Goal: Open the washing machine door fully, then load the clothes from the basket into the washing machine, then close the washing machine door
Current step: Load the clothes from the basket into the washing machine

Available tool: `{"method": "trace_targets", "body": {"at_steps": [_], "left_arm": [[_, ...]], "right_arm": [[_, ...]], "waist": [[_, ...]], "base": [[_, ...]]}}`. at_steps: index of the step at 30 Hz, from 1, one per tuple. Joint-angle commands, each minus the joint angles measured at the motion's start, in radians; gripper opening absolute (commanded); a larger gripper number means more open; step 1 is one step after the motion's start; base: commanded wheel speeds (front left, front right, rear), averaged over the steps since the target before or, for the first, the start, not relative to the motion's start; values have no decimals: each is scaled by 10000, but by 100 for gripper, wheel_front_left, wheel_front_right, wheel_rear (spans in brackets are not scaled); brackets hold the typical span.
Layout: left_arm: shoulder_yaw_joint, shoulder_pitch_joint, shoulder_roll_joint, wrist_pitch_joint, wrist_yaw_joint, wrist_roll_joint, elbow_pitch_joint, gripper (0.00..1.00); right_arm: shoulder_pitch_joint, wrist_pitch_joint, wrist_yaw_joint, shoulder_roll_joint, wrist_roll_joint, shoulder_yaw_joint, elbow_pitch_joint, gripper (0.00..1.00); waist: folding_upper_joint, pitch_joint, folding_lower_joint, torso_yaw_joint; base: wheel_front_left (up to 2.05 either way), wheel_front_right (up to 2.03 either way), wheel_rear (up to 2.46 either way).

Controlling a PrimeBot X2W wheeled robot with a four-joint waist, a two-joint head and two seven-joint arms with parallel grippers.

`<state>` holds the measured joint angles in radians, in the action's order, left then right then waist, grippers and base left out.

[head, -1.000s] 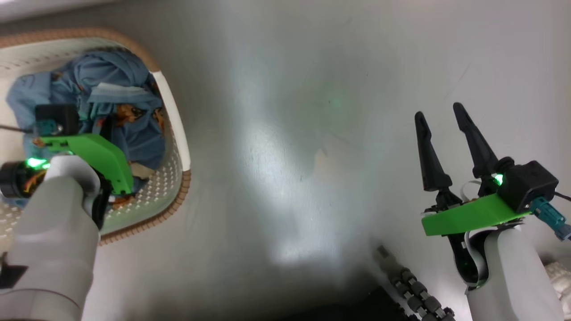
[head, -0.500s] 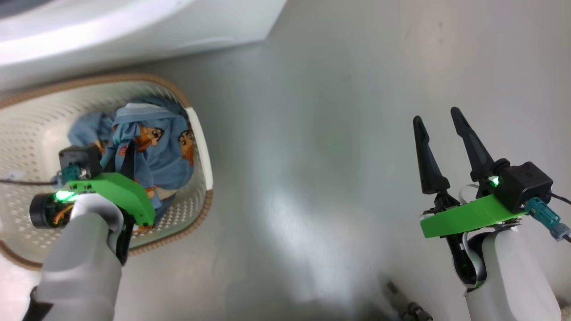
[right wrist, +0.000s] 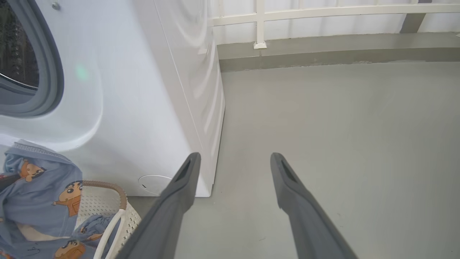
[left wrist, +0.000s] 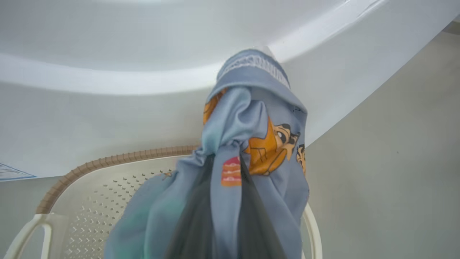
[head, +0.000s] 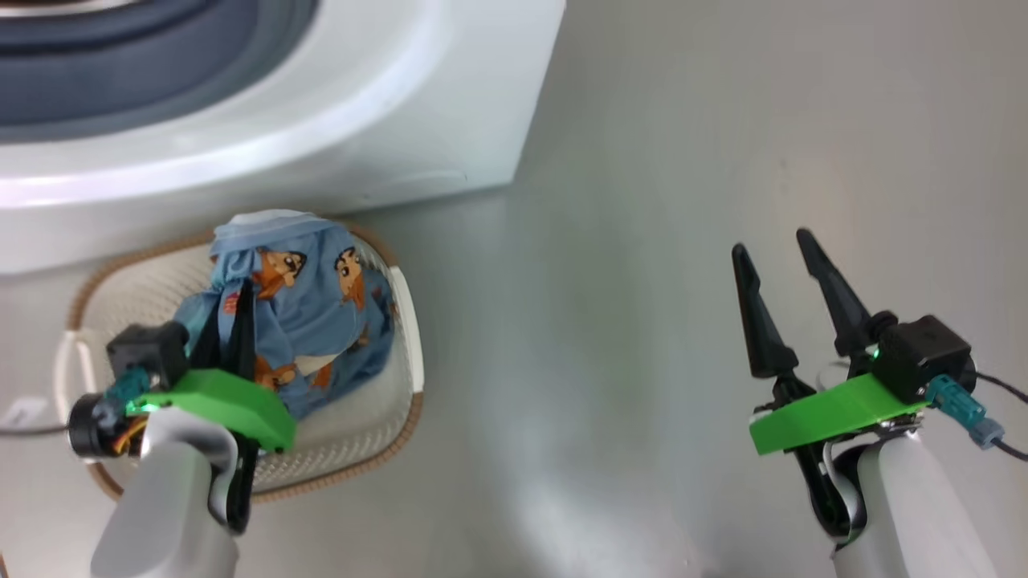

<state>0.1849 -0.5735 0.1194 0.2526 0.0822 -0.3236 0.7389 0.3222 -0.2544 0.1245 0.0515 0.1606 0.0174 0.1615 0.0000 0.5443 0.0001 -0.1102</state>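
My left gripper is shut on the clothes, a light-blue bundle printed with orange cartoon figures. The bundle hangs from the fingers just above the cream basket, and in the left wrist view the clothes drape over both fingers above the basket. The white washing machine stands right behind, its blue-grey gasket at the top left. My right gripper stands open and empty over the floor to the right; the right wrist view shows this gripper beside the machine's corner. The washing machine door is out of view.
Grey floor spreads to the right of the machine and basket. In the right wrist view a white railing and a low kerb close off the far side. The drum opening is at that view's left edge.
The head camera has tilted up, bringing the washing machine into view. My left gripper has lifted the clothes from inside the basket to above its rim. The right gripper stays open.
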Motion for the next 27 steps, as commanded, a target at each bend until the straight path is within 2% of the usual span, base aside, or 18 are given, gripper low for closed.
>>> {"method": "trace_targets", "body": {"at_steps": [1, 19, 27], "left_arm": [[-364, 423, 223, 90, -108, 163, -413, 0], [-1996, 3658, -389, 91, -101, 1277, -5104, 0], [-2305, 4790, -538, 91, -135, 1659, -6159, 0]], "right_arm": [[-317, -74, 62, -13, 0, 221, -164, 100], [-1208, -74, 62, 42, 79, 111, 48, 100], [-1749, -74, 62, 31, 23, -36, -3, 100]], "waist": [[0, -807, -1, 274], [0, -3083, -1, 631], [0, -3929, -1, 684]], "base": [[0, 0, 0], [0, 0, 0], [0, 0, 0]]}}
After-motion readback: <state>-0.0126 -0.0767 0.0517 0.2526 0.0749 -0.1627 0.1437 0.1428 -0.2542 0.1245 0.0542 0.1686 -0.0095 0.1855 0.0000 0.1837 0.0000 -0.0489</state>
